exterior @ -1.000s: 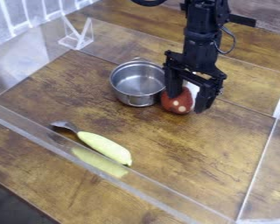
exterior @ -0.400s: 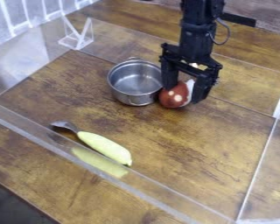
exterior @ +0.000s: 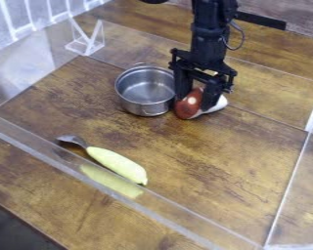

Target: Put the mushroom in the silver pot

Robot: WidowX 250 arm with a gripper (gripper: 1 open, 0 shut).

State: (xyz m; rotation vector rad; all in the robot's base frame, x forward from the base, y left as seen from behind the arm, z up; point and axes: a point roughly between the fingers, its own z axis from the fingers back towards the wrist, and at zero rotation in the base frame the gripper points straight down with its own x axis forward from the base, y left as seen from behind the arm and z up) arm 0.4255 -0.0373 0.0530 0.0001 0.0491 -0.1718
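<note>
The mushroom (exterior: 190,105) lies on its side on the wooden table, red-brown cap to the left and white stem to the right. My gripper (exterior: 199,98) points straight down over it, its black fingers (exterior: 179,90) pressed against both sides, shut on the mushroom. The silver pot (exterior: 146,90) stands empty just left of the mushroom, its rim touching or nearly touching the cap.
A yellow-handled spoon (exterior: 117,164) lies near the front, by the clear acrylic wall (exterior: 42,137) that fences the table. A clear plastic stand (exterior: 83,39) sits at the back left. Bare wood lies to the right of the gripper.
The gripper moved left and slightly back, and its fingers closed in on the mushroom. Mushroom and pot both shifted a little to the left.
</note>
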